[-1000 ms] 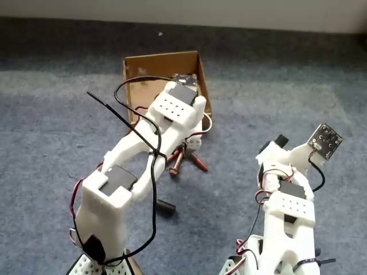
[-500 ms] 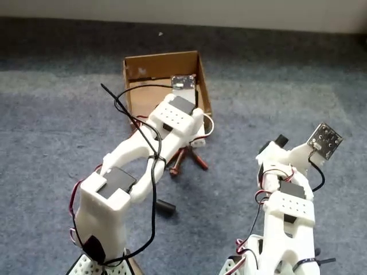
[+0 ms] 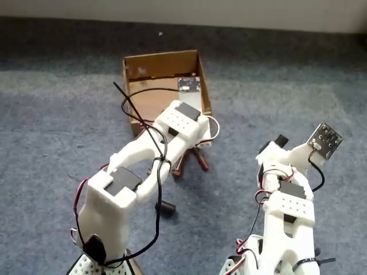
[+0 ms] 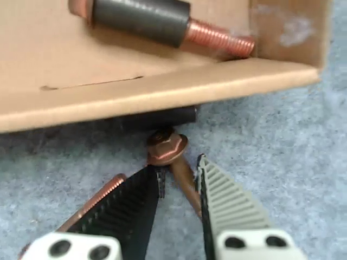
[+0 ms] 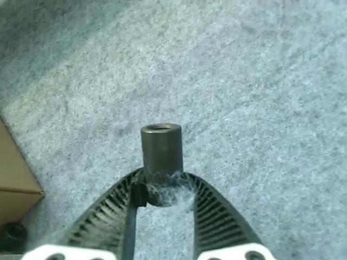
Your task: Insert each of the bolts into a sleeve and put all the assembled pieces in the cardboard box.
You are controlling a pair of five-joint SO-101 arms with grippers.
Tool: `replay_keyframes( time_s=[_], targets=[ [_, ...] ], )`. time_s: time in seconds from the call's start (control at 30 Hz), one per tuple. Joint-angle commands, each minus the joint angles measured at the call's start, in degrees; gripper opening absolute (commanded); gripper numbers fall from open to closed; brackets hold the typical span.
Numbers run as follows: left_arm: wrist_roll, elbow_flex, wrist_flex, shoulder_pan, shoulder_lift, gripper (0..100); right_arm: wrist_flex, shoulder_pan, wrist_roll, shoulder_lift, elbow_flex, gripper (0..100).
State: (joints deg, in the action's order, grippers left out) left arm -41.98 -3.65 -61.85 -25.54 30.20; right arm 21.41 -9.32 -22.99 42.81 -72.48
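Sleeve [image 5: 161,146] in right claw [image 5: 162,187], bore outward.

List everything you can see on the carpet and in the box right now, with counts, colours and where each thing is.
cardboard box: one, brown, on the carpet.
assembled piece: one, copper bolt in a dark sleeve, lying inside the box.
bolts: at least two, copper, on the carpet just outside the box wall.
sleeves: three, black; one against the box wall outside, one alone on open carpet, one held by one end in the right gripper.
carpet: one, blue-grey, under everything.
left gripper: one, open, a finger on each side of a bolt's shank.
right gripper: one, shut on a sleeve.
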Motion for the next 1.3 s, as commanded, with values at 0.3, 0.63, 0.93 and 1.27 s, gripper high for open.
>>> replay_keyframes(
  time_s=[0.3,0.63,0.93,1.27],
  targets=[
    [0.18,-3.91,-1.93,0.57,1.54,0,-1.27,0.66,0.7,1.98,1.1,0.9],
    [5.36,0.66,-6.33,-5.14,-10.95,1,-1.27,0.66,0.7,2.07,1.1,0.9],
    [13.54,23.69,6.33,-2.68,-38.11,0,-1.19,3.03,0.79,2.68,0.75,0.7],
    [23.03,42.24,18.29,2.86,-58.51,0,4.26,10.59,4.84,9.36,0.75,0.6]
  ],
)
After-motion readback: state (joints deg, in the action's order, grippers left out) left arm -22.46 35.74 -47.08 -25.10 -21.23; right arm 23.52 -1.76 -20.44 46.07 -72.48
